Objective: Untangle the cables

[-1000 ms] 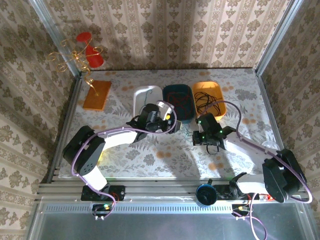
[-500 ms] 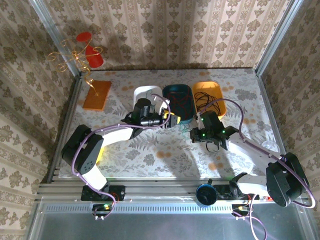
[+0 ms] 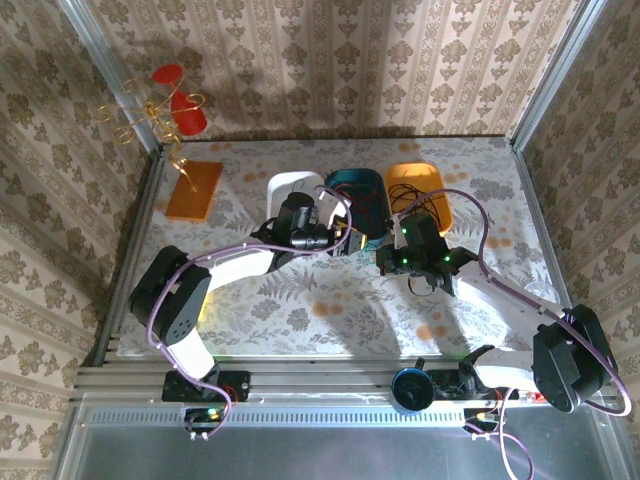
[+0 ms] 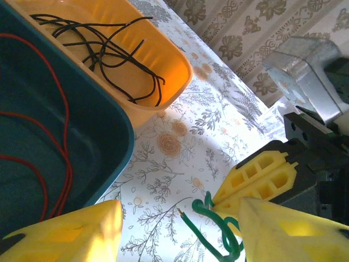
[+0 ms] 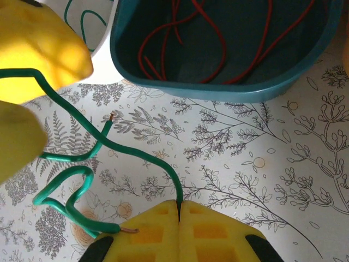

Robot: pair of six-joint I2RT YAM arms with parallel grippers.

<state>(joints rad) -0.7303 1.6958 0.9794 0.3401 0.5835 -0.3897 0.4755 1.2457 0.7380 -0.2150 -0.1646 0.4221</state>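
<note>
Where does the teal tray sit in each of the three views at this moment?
Top external: the teal tray is at the far middle of the table, between the white tray and the orange tray.
Left wrist: it takes up the left side, next to the orange tray.
Right wrist: it runs across the top.
Shared landmark: the red cables lying inside it.

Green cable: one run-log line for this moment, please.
right pincer: shut on green cable | left pincer: open astride it
</note>
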